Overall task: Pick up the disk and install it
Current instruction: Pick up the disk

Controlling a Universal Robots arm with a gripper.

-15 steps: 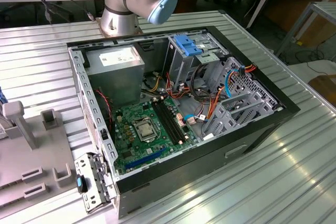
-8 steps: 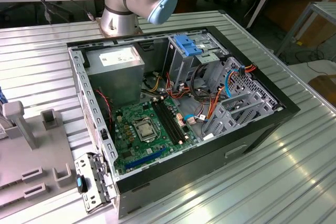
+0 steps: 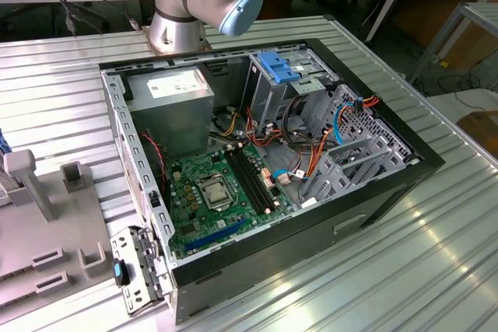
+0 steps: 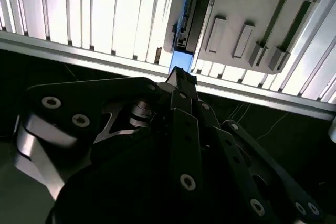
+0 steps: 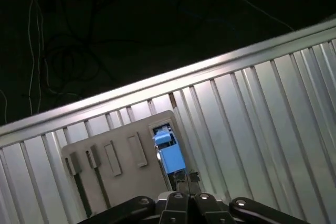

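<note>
Exterior view: bright, even overhead light; pale glare streaks on the ribbed table (image 3: 436, 262) toward the exterior view's right.
Case: the open computer case (image 3: 389, 184) is dimmer inside.
Second wrist view: table slats wash out near white; the gripper (image 4: 178, 73) reads as a dark silhouette.
First wrist view: near black beyond the table's edge — the edge rail glints.

blue-framed disk (image 5: 169, 155), grey holder plate (image 5: 131, 187), ribbed silver table (image 5: 262, 108)
</note>
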